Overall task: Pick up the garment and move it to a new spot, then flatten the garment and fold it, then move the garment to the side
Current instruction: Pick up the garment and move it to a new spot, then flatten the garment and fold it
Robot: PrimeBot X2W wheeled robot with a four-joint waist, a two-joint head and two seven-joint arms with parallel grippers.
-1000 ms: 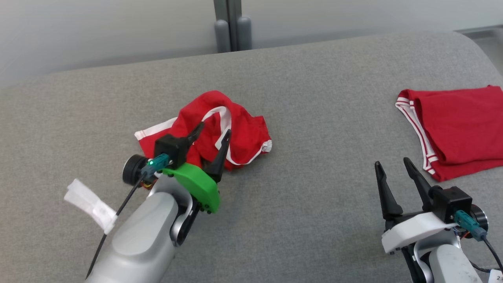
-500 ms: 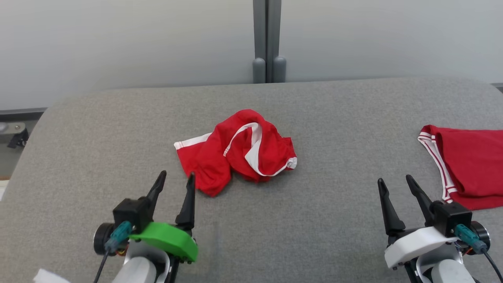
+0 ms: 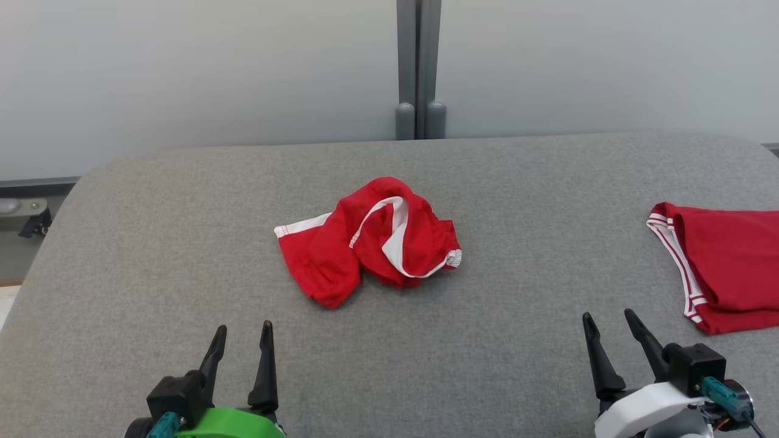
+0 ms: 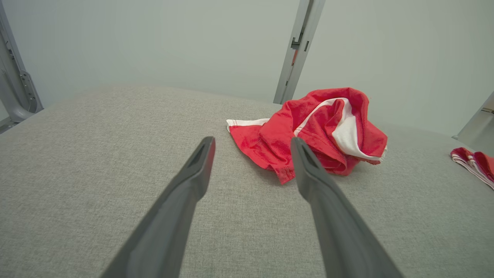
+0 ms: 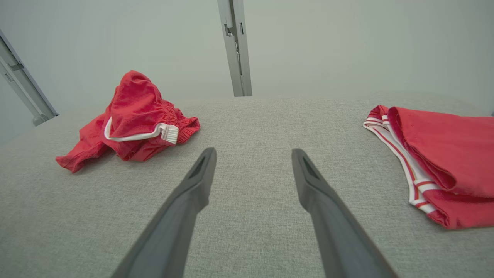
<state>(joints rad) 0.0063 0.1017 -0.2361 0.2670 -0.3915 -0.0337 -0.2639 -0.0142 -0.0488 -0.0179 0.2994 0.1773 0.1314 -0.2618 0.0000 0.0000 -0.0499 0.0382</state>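
The red shorts (image 3: 368, 240) lie in a crumpled heap at the middle of the grey desk (image 3: 487, 365), well apart from both claws. The left claw (image 3: 243, 328) and the right claw (image 3: 607, 316) hover at the near edge, each with its fingers apart and nothing between them. A folded red garment (image 3: 724, 267) lies far off to the right.

The step in hand looks like the flattening. To do it well, each claw should probably pinch one outer edge of the heap, the white-trimmed corner at the left and the elastic end at the right. They should take a single layer, then draw apart low over the desk so that the twist in the middle opens and does not drag.

The head view gives the layout and the twisted white band (image 3: 395, 234) from above. The left wrist view shows a loose red flap at the near left that lies flat. The right wrist view shows how high the heap stands, and its gathered elastic end.
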